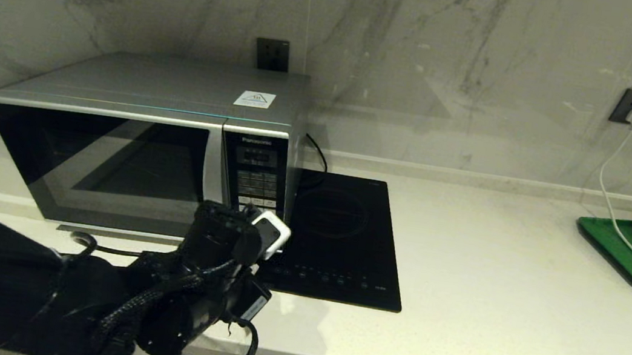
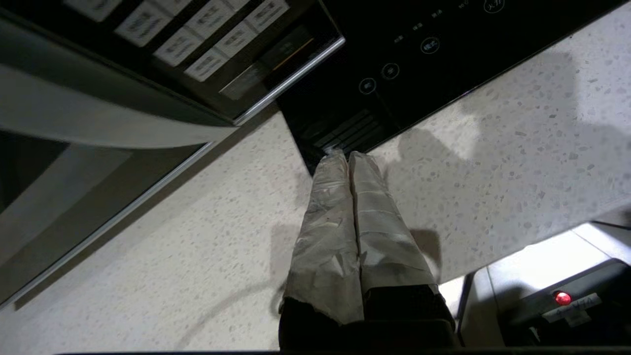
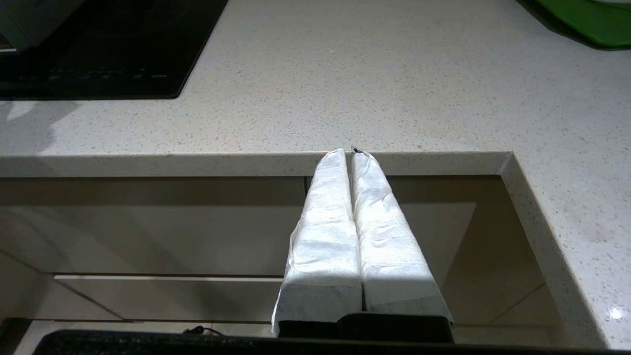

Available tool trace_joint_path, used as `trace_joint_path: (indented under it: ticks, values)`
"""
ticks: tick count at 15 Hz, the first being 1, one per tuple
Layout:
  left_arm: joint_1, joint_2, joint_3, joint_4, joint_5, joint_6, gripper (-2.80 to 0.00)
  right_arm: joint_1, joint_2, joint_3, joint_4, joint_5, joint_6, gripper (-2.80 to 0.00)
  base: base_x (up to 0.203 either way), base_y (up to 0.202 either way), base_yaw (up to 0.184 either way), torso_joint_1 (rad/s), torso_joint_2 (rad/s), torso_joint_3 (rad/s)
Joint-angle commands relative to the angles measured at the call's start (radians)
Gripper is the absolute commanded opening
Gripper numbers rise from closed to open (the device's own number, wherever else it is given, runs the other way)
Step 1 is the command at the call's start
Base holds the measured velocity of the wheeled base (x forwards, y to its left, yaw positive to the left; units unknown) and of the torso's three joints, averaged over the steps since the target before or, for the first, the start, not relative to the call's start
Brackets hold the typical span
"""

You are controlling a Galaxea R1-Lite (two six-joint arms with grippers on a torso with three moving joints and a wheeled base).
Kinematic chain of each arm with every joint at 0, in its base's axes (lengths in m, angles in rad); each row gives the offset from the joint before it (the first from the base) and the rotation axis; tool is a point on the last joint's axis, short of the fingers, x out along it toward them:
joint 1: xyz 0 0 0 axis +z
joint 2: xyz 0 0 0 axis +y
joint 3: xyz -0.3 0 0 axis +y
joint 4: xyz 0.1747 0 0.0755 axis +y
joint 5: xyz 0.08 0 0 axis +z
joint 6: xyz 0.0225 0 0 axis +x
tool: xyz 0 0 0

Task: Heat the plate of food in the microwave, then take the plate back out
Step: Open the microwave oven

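Though boxy, silver microwave (image 1: pixel 137 142), glassy.

the microwave (image 1: pixel 139 148) has a brushed, matt silver metal shell and a glossy dark glass door. the induction cooktop (image 1: pixel 339 235) is smooth black glass — mirror-shiny. the counter (image 1: pixel 519 302) looks like speckled polished stone; the wall (image 1: pixel 431 46) is veined marble.

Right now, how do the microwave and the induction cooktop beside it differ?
The microwave is a tall silver box with a dark glass door, shut; the induction cooktop is a flat black slab lying on the counter. The microwave's keypad faces forward; the cooktop's touch controls face up along its front edge. Both sit on the same pale countertop, side by side.
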Motion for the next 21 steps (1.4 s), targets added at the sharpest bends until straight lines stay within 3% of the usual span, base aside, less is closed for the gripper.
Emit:
trace_joint_path:
  ticks: [1,3,6,7,11,16,21]
  values:
    - [0.0,0.108,-0.072,-0.006,-0.028,-0.048,-2.8,0.0,0.001,0.0,0.001,-0.001,0.001,-2.8,0.0,0.0,0.0,0.0,0.0,0.0]
    - [0.001,0.135,-0.108,0.046,-0.07,-0.179,-2.8,0.0,0.001,0.0,0.002,-0.001,0.001,-2.8,0.0,0.0,0.0,0.0,0.0,0.0]
    - [0.018,0.188,-0.188,0.145,-0.079,-0.42,-2.8,-0.001,0.001,0.0,0.001,-0.001,0.001,-2.8,0.0,0.0,0.0,0.0,0.0,0.0]
    - [0.037,0.202,-0.205,0.185,-0.082,-0.459,-2.8,-0.001,0.001,0.0,0.001,-0.001,0.001,-2.8,0.0,0.0,0.0,0.0,0.0,0.0]
    - [0.12,0.245,-0.23,0.18,-0.078,-0.477,-2.8,0.0,0.001,0.0,0.001,-0.001,0.001,-2.8,0.0,0.0,0.0,0.0,0.0,0.0]
    - [0.123,0.299,-0.248,0.048,-0.081,-0.458,-2.8,0.0,0.001,0.0,0.001,-0.001,0.001,-2.8,0.0,0.0,0.0,0.0,0.0,0.0]
    - [0.12,0.304,-0.286,0.011,-0.082,-0.455,-2.8,0.0,0.001,0.0,0.001,-0.001,-0.001,-2.8,0.0,0.0,0.0,0.0,0.0,0.0]
